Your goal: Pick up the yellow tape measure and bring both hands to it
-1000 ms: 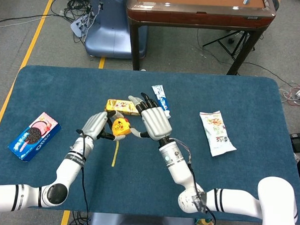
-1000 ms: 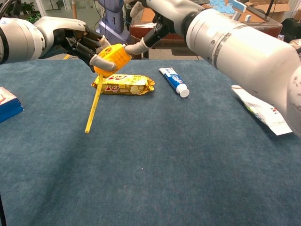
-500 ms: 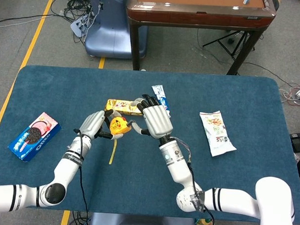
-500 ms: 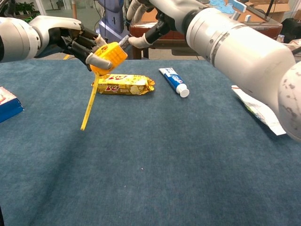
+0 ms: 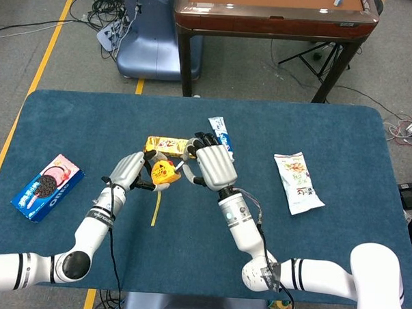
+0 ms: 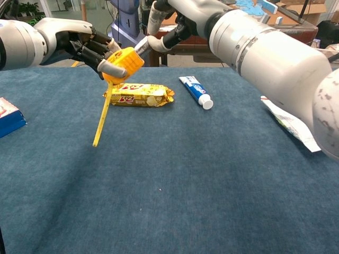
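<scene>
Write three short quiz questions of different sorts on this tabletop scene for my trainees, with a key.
1. True or false: the yellow tape measure rests on the table.
2. Which hand grips it? A) left hand B) right hand
3. Fill in: the strap hangs ___ from the case.

Key: 1. False, it is lifted. 2. A; the right hand's fingers reach close, contact unclear. 3. Down.

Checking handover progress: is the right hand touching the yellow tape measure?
Touching. In the chest view a right hand fingertip meets the yellow tape measure, held by the left hand.
</scene>
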